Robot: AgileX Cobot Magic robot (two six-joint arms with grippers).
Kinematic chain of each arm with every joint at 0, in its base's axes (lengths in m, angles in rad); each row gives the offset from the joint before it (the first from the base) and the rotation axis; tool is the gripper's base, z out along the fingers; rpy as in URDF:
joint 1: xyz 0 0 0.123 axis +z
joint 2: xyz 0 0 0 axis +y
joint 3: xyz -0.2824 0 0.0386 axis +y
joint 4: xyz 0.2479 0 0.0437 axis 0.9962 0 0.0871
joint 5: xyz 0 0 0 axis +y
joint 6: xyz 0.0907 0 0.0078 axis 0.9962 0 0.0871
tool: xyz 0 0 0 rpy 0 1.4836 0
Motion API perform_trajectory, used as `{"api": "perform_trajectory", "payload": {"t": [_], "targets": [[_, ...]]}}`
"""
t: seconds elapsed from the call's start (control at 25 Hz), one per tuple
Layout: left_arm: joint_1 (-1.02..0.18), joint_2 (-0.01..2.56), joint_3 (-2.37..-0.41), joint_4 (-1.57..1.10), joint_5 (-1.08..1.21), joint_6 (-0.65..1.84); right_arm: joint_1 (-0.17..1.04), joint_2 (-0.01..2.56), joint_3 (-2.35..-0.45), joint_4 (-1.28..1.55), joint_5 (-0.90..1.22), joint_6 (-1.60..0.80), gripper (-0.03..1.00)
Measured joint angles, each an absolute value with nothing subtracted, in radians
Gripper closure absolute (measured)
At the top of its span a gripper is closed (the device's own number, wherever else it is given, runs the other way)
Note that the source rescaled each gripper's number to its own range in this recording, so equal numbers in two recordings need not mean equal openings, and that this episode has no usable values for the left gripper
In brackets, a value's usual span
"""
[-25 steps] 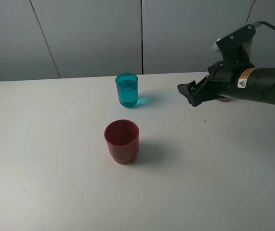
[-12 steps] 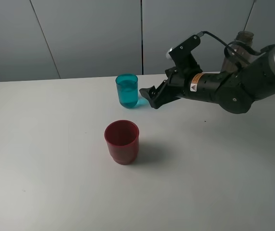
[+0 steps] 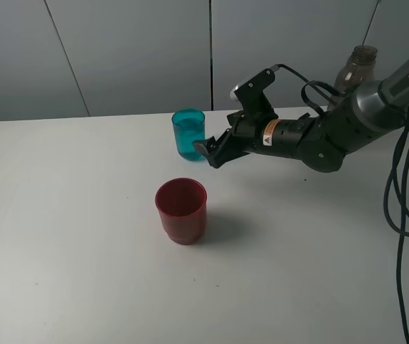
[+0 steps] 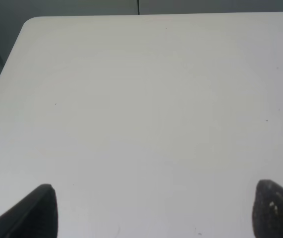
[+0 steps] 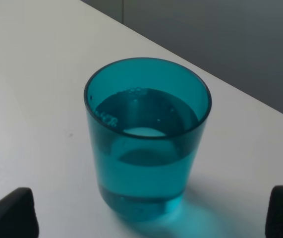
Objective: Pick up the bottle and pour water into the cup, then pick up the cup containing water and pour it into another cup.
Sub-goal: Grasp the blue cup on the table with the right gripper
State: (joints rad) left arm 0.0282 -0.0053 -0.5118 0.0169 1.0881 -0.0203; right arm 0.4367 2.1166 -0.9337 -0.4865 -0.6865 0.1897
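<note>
Right claw (image 3: 208,154), jaws spread wide and empty, has swept in from the right side of the table (image 3: 61,272) and now sits just beside the teal cup (image 3: 188,136), lined up with it but not yet around it. Nearest the camera stands the red cup (image 3: 181,209), apparently empty. Behind it the teal cup holds water, so the first pour looks done and a grasp comes next. Farthest back the bottle (image 3: 356,68) stands behind the arm (image 3: 319,136). Left claw (image 4: 153,208), also open, hangs over bare table.
</note>
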Motion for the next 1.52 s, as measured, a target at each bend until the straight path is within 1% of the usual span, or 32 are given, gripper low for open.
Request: {"api": "perform_trajectory", "payload": {"t": [1.2,1.52], "targets": [[0.028,-0.005,-0.512,0.017,1.088,-0.018,0.465,2.327,-1.140,-0.556,-0.722,0.250,-0.03],[0.028,-0.005,-0.512,0.017,1.088,-0.020,0.465,2.357,-1.185,-0.556,-0.720,0.216,-0.03]]}}
